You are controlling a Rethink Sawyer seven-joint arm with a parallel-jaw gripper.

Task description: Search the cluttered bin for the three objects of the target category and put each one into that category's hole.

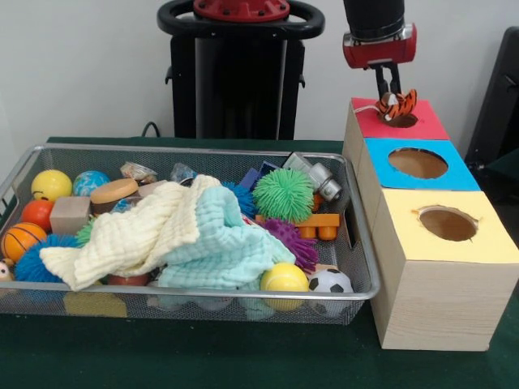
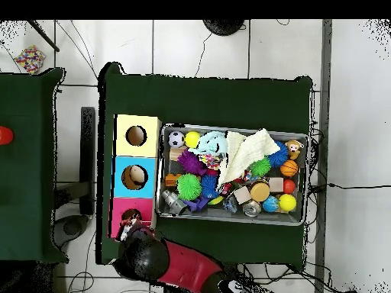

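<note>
My gripper (image 1: 388, 95) hangs over the red-topped box (image 1: 424, 124) at the far right, its narrow fingers close together on a tiger-striped plush toy (image 1: 397, 104). The toy sits right at the rim of the box's round hole (image 1: 401, 121), with its cord loop (image 1: 366, 108) trailing left over the red top. In the overhead view the gripper (image 2: 131, 226) partly covers that hole. The wire-mesh bin (image 1: 186, 293) holds the clutter. A tan plush toy (image 2: 293, 149) lies in one of its corners, and it peeks in at the left edge of the front view (image 1: 4, 271).
A blue-topped box (image 1: 458, 173) and a yellow-topped box (image 1: 486, 239) stand in a row with the red one, beside the bin. A pale yellow cloth (image 1: 138, 235) and a mint cloth (image 1: 219, 243) cover the bin's middle, among a green spiky ball (image 1: 283, 194), a soccer ball (image 1: 330, 282) and smooth balls.
</note>
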